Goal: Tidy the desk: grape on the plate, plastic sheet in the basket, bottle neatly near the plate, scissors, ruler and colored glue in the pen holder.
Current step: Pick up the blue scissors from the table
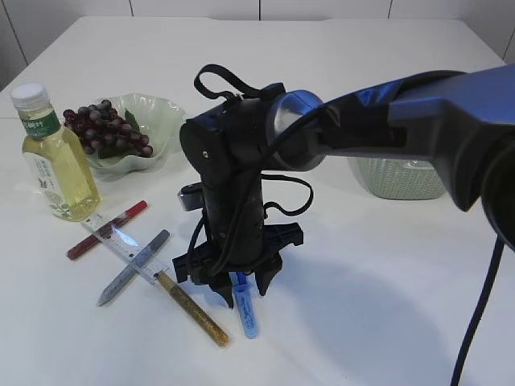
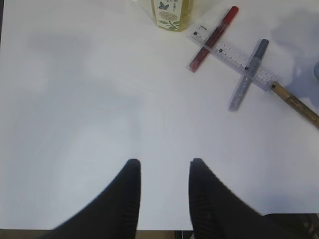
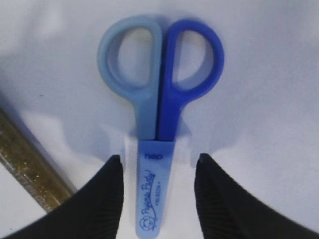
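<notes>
Scissors [image 1: 246, 310] half-hidden beneath right gripper [image 1: 243, 296]

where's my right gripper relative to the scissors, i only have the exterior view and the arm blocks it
Observer: The right gripper straddles the sheathed blade end of the scissors, fingers open with a gap on each side.
Operator: handles pointing which way
Observer: Away from the wrist camera, two loops side by side, light blue and dark blue.
Operator: anything close that could get caught
Observer: The gold glitter glue lies diagonally just left of the left finger, not touching it.
Operator: and the left arm
Observer: The left gripper hangs open over bare table, holding nothing.
</notes>
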